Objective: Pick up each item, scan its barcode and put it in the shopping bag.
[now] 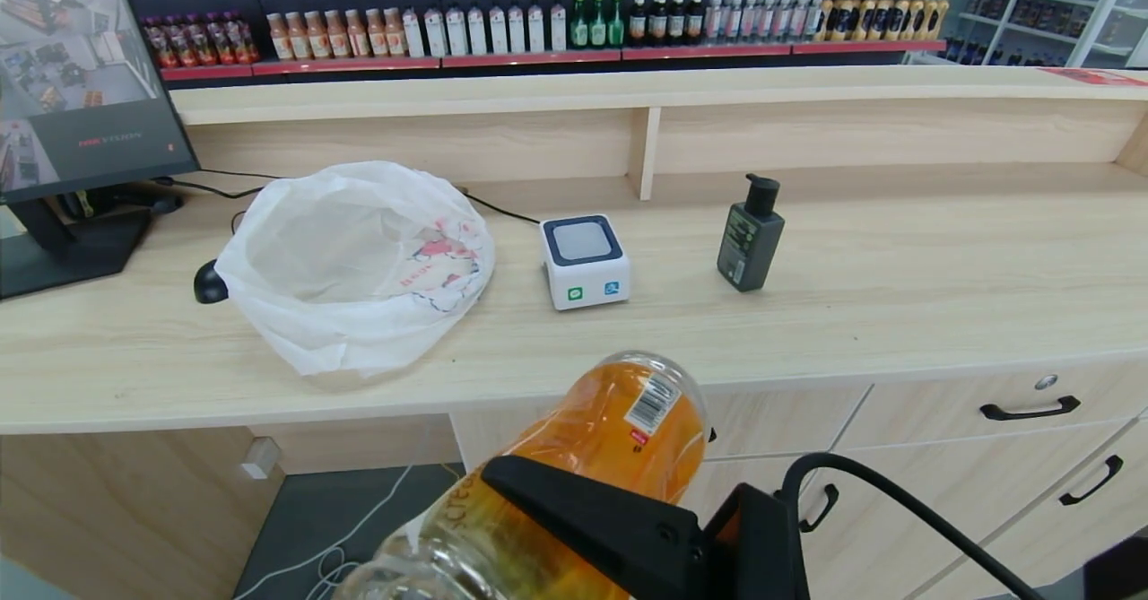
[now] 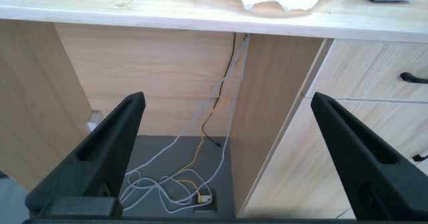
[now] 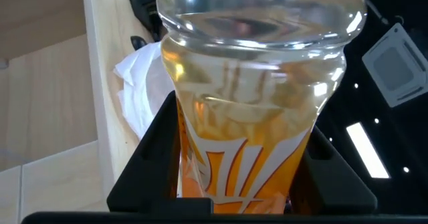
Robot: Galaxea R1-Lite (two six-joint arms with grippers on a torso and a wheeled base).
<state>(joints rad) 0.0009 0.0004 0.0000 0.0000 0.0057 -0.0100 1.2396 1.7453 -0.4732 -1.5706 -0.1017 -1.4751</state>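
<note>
Right gripper (image 3: 244,177) is clamped on a tilted clear bottle (image 1: 619,430) of orange drink, barcode label facing up, just off the front edge of the wooden counter (image 1: 897,313). Left gripper (image 2: 229,102) hangs spread wide in front of the countertop. On it: white shopping bag (image 1: 359,259), scanner (image 1: 583,259), dark pump bottle (image 1: 750,237). Stocked shelves (image 1: 538,30) stand behind

Glossy clear plastic bottle (image 1: 610,430), crinkled plastic shopping bag (image 1: 359,259), matt wood-grain counter (image 1: 897,313).

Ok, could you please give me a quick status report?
Left end effector open, empty, in front of light wooden counter. Right end effector shut on clear plastic bottle of orange drink, barcode facing up. White square scanner, white plastic bag ahead; nothing between.
</note>
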